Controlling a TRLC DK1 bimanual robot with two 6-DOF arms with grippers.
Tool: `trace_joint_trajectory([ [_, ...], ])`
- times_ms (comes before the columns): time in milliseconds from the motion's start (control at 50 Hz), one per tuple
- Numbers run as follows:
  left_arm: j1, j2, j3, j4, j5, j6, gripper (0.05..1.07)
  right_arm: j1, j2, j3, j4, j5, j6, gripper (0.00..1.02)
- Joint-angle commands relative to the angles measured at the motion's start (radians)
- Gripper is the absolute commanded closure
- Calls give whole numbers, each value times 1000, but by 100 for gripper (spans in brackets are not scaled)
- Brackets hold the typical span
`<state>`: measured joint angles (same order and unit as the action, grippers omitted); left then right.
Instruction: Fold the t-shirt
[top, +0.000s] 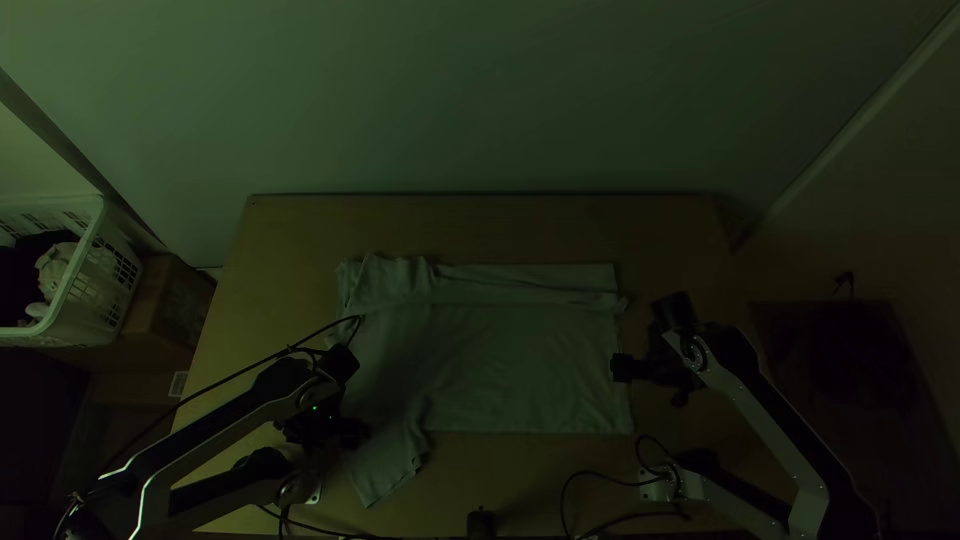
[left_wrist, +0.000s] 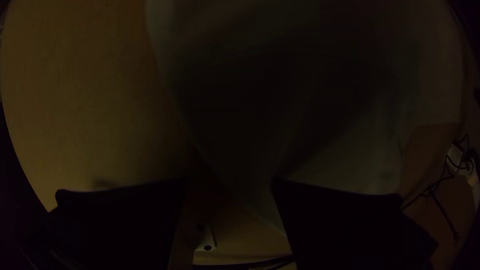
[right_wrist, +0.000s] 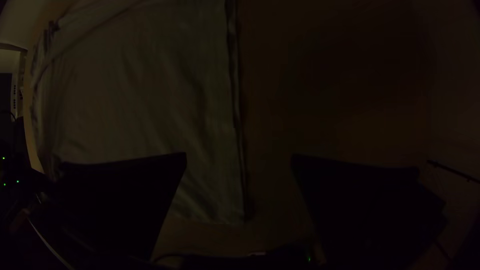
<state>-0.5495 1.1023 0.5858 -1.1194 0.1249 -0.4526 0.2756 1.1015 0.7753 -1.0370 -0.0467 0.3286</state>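
From my seat, I see the wooden counter (top: 270, 240) pushed close to a plain pale wall (top: 480, 110) in a dim room. The t-shirt (top: 510, 365) lies across its middle, a sleeve angled toward the near edge on the left; its far strip looks folded over, as best I can judge in this gloom. My left gripper (top: 360, 432) is low over the sleeve side, jaws spread. My right gripper (top: 617, 368) is at the shirt's right edge, jaws also spread. Black cables (top: 563, 500) loop near the front. Off left, a white basket (top: 88, 300) holds dark and pale cloth beside a cardboard box (top: 165, 300).
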Motion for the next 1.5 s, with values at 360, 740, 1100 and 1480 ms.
trace_joint_trajectory([
  [360,-12,85,31,101,9,28,104,34,20,-116,-38,-13,-33,7],
  [740,120,74,183,47,9,75,104,91,92,-145,-81,-27,-33,10],
  [1100,184,71,229,17,9,103,104,182,221,-149,-120,-68,-43,29],
  [1480,197,73,244,17,9,103,104,224,233,-126,-103,-71,-51,100],
])
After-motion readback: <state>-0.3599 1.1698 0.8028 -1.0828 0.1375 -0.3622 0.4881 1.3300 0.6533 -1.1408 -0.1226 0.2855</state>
